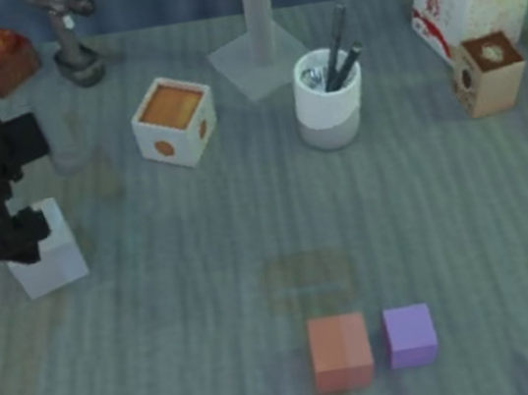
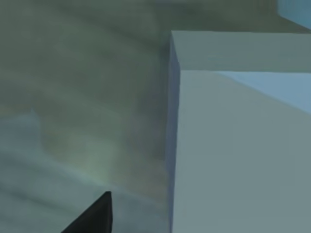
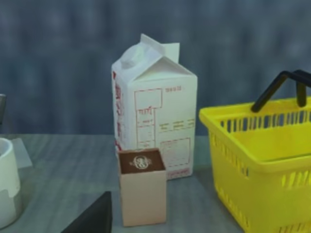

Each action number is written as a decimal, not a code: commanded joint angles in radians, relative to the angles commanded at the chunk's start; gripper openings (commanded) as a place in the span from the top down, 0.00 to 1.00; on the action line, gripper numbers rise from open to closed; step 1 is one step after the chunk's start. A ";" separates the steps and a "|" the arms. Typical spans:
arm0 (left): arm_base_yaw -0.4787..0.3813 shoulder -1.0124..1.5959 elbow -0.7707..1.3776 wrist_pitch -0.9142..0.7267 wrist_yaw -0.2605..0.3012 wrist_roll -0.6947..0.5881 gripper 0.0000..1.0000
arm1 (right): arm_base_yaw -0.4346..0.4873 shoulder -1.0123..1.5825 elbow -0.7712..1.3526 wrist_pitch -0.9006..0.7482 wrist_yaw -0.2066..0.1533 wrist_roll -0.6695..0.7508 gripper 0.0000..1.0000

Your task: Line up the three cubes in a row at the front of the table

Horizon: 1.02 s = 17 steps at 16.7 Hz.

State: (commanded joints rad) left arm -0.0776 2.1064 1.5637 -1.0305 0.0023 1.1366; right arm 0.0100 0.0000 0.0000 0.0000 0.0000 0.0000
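Top view: left end effector [image 1: 14, 240] over pale matte cube [image 1: 54, 257]; finger spread unclear.

Salmon cube [image 1: 341, 351], lilac cube [image 1: 409, 335] adjacent front; pale cube [image 1: 54, 257] left.

Soft, even, dimmish light throughout; shadows are faint. The top view is slightly hazy. The left wrist view is blurred at close range.

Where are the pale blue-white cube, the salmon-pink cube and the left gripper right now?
pale blue-white cube [image 1: 58, 260]: top view, its lower top face beside the gripper.
salmon-pink cube [image 1: 340, 345]: top view, middle of its top face.
left gripper [image 1: 14, 240]: top view, black head over the pale cube.
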 joint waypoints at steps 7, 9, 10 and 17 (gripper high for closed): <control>0.000 0.099 -0.128 0.230 0.001 0.002 0.00 | 0.000 0.000 0.000 0.000 0.000 0.000 0.00; 0.000 0.100 -0.128 0.231 0.001 0.002 0.00 | 0.000 0.000 0.000 0.000 0.000 0.000 0.00; 0.000 0.100 -0.128 0.231 0.001 0.002 0.00 | 0.000 0.000 0.000 0.000 0.000 0.000 0.00; 0.000 0.100 -0.128 0.231 0.001 0.002 0.53 | 0.000 0.000 0.000 0.000 0.000 0.000 0.00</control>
State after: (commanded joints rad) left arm -0.0777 2.2062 1.4352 -0.7997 0.0031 1.1382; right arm 0.0100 0.0000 0.0000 0.0000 0.0000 0.0000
